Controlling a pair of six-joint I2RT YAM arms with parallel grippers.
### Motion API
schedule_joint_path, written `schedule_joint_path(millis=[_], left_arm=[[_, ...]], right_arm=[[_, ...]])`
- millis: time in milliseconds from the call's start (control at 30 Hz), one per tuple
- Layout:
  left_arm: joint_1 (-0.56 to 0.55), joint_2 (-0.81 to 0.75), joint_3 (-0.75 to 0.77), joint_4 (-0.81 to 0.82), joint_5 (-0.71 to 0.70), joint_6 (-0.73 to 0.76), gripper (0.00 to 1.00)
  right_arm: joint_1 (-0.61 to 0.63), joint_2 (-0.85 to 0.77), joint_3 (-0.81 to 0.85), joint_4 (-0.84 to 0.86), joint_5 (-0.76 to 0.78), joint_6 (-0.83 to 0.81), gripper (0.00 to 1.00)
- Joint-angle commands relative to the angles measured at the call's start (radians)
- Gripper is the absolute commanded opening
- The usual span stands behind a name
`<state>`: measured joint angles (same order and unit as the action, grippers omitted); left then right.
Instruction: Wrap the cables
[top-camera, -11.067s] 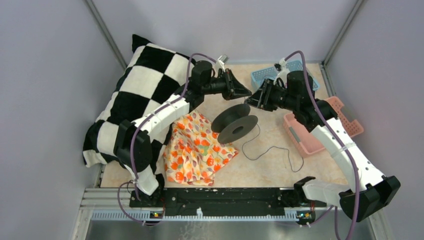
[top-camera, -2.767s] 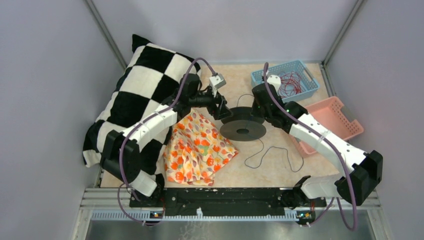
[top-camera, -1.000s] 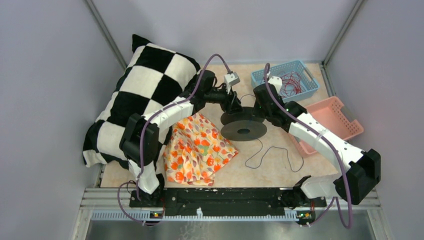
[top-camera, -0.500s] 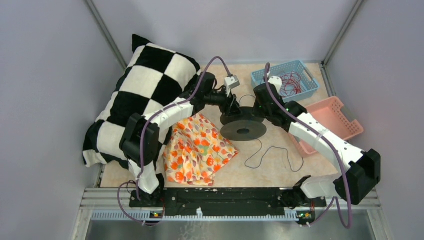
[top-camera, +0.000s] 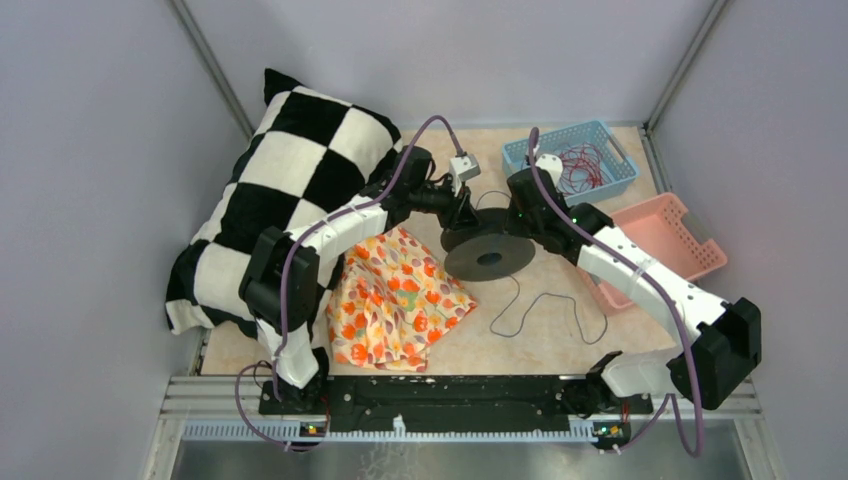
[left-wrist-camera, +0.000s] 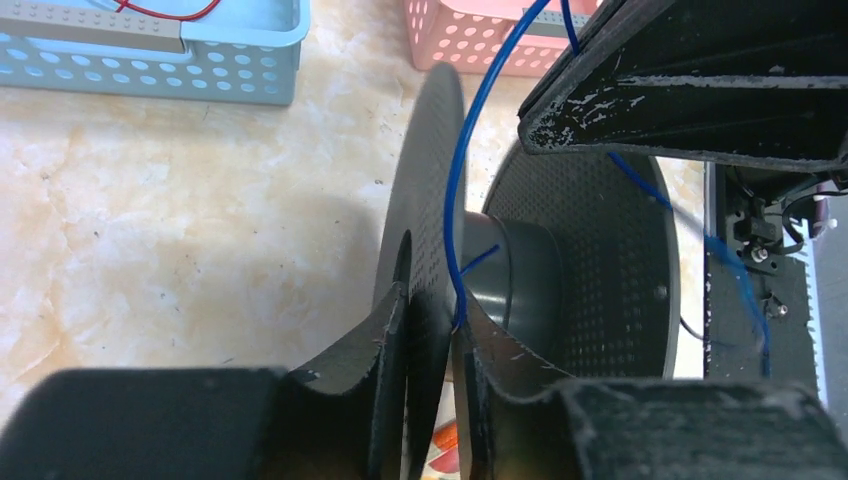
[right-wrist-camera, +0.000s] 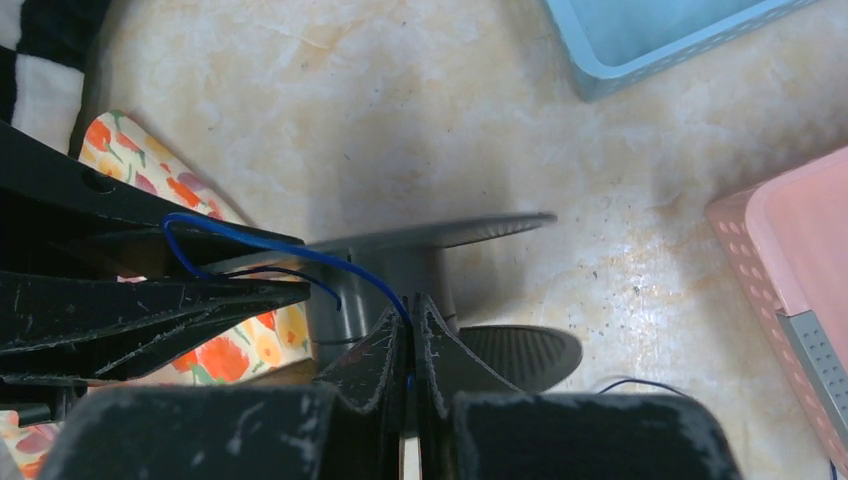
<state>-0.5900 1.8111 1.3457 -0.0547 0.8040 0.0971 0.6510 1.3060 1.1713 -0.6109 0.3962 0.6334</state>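
Top external — right gripper (top-camera: 503, 224) beside spool (top-camera: 489, 259)

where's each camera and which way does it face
top: above, behind left arm and right arm, looking down at the table; both show.
left wrist: on the left arm, facing the spool; left end effector grips its flange.
right wrist: on the right arm, facing down; right end effector pinches the cable.
all share the spool.

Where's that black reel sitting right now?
In the overhead view the black spool is in the middle of the table, flowered cloth to its left; the left fingers pinch its rim while the right fingers pinch the thin wire.
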Motion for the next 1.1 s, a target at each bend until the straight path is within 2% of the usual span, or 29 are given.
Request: schedule_joint_path(millis=[0, 133, 200, 233, 300, 333, 467, 733, 933, 1067], left_arm=[[-0.003, -0.03, -0.007, 0.046, 0.016, -0.006, 0.22], [-0.003, -0.025, -0.003, 0.047, 0.032, -0.023, 0.03], [-0.002, -0.021, 0.001, 0.047, 0.032, -0.033, 0.0], [-0.002, -0.022, 0.001, 0.047, 0.032, -0.039, 0.0], [-0.003, -0.025, 0.003, 0.047, 0.018, -0.059, 0.0], [-0.003, -0.027, 0.005, 0.043, 0.01, -0.066, 0.0], [-0.003, -0.042, 0.005, 0.022, -0.013, -0.085, 0.0], [-0.002, -0.114, -0.037, 0.019, -0.065, -0.094, 0.0], [-0.002, -0.23, -0.075, 0.032, -0.173, -0.128, 0.0], [-0.001, -0.315, -0.098, 0.047, -0.248, -0.136, 0.0]], right_arm=[[-0.009, -0.027, -0.003, 0.035, -0.01, 0.01, 0.0], [-0.008, -0.031, -0.01, 0.043, -0.02, 0.003, 0.0], [-0.01, -0.038, -0.015, 0.056, -0.043, -0.017, 0.0], [-0.011, -0.04, -0.015, 0.062, -0.052, -0.023, 0.09], [-0.01, -0.048, -0.016, 0.069, -0.058, -0.029, 0.41], [-0.011, -0.052, -0.016, 0.069, -0.058, -0.029, 0.54], [-0.01, -0.063, 0.008, 0.043, -0.042, -0.038, 0.81], [-0.017, -0.13, 0.06, -0.008, -0.013, -0.069, 0.92], [-0.017, -0.231, 0.056, -0.031, 0.03, -0.108, 0.94], [-0.017, -0.349, -0.01, 0.028, 0.065, -0.164, 0.94]])
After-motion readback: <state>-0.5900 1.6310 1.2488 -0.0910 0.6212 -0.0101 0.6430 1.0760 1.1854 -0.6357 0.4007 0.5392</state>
